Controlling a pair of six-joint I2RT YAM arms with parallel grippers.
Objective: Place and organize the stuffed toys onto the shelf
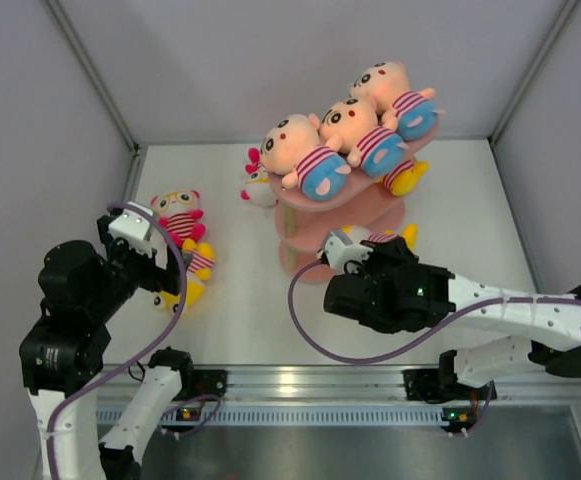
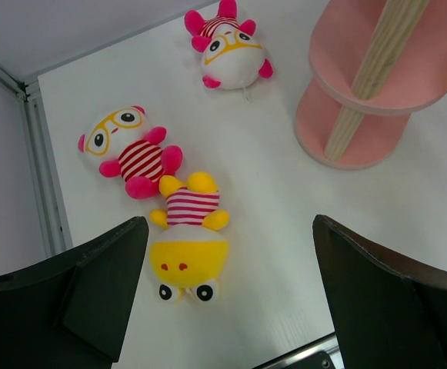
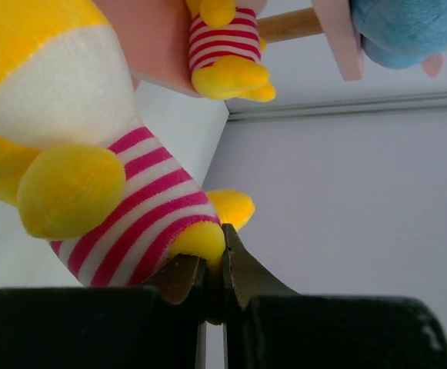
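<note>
White table (image 1: pixel 270 320): right gripper (image 3: pixel 214 269) pinching yellow toy (image 3: pixel 54 92) near pink shelf (image 2: pixel 319 123).

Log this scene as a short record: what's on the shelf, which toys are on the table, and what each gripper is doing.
shelf: pink three-tier stand, upright
top tier: three peach plush dolls in blue shorts, lying side by side
second tier: small yellow plush toy
table: pink-limbed glasses plush, second pink-limbed plush near the shelf, yellow striped-shirt plush
left gripper: open, empty, above the yellow striped-shirt plush
right gripper: shut on a held yellow plush by the shelf's lower tiers
</note>
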